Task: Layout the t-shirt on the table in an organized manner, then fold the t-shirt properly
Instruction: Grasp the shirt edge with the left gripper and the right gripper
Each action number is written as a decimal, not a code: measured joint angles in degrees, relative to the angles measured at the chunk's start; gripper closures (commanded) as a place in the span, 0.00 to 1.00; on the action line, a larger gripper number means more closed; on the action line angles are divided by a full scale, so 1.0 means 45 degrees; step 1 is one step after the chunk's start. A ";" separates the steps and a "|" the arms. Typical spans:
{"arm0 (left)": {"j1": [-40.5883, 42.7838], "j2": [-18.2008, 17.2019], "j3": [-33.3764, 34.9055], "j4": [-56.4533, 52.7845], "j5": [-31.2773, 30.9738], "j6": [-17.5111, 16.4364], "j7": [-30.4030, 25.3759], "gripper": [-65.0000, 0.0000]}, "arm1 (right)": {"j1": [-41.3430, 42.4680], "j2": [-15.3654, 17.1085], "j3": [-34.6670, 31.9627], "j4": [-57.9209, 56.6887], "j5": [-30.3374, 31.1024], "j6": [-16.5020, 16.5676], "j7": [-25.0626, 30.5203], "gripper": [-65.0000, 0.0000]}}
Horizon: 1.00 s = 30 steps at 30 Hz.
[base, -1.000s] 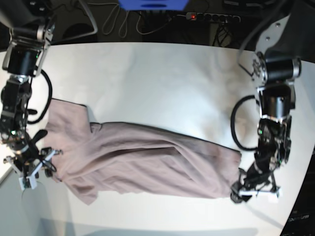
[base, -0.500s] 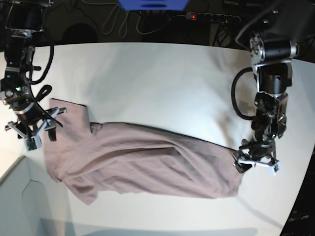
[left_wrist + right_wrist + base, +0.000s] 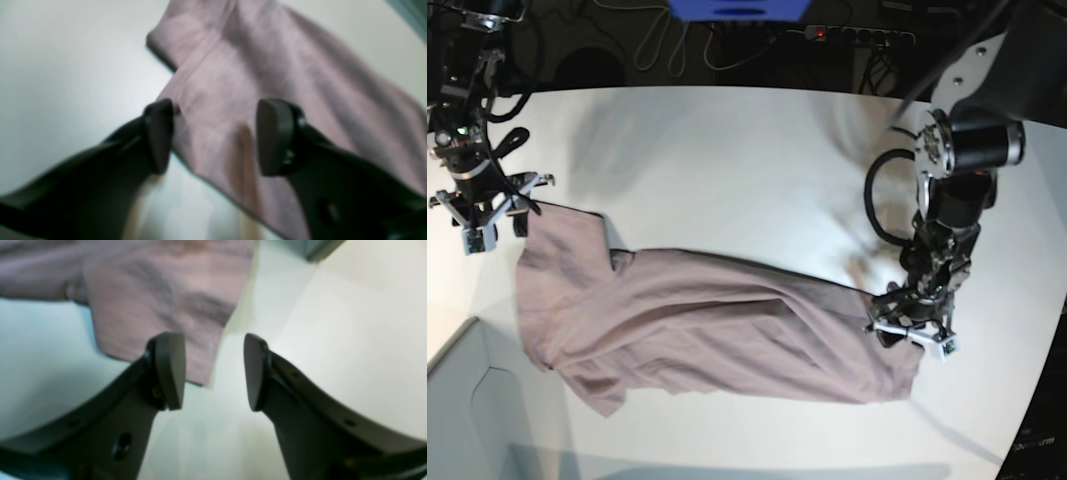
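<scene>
The mauve t-shirt (image 3: 717, 330) lies wrinkled and lengthwise across the white table (image 3: 727, 160), with a sleeve reaching toward the upper left. My left gripper (image 3: 910, 335) is down at the shirt's right end. In the left wrist view, the left gripper (image 3: 215, 136) is open, its fingers astride the t-shirt (image 3: 267, 66) edge. My right gripper (image 3: 493, 220) sits at the shirt's upper left corner. The right wrist view shows the right gripper (image 3: 213, 371) open, with a corner of the t-shirt (image 3: 160, 300) just ahead of its left finger and nothing between the pads.
A pale box corner (image 3: 462, 400) sits at the lower left beside the table. Cables and a power strip (image 3: 857, 35) run along the dark back edge, by a blue object (image 3: 737, 8). The table's curved edge falls away at the right.
The right gripper has travelled from the shirt's lower left up to its upper left corner. The left gripper has come down and moved inward over the shirt's right end, its jaws narrowing slightly.
</scene>
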 measured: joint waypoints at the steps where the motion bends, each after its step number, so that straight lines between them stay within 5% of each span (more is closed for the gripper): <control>1: 0.0073 -0.0010 -0.0005 -0.0005 -0.0024 0.0000 0.0005 0.58 | -0.0049 0.0005 0.0010 0.0000 0.0010 -0.0005 0.0010 0.57; 8: 0.0131 -0.0029 -0.0005 -0.0058 -0.0053 0.0092 -0.0005 0.99 | -0.0141 0.0005 0.0529 0.0005 -0.0049 -0.0019 0.0015 0.57; 17: 0.0238 -0.0039 -0.0097 0.0049 -0.0078 0.0087 0.0131 1.00 | -0.0136 0.0000 0.0461 -0.0034 -0.0034 -0.0010 0.0019 0.57; 21: 0.0379 0.0010 -0.0097 0.1496 -0.0724 0.0092 0.1889 1.00 | 0.0049 0.0019 0.0427 -0.0097 -0.0044 -0.0010 -0.0053 0.56; 30: 0.2837 -0.0160 -0.0117 0.9238 -0.2827 0.0228 0.5741 1.00 | 0.1603 -0.0005 0.0389 -0.2642 0.0005 -0.0005 -0.0053 0.56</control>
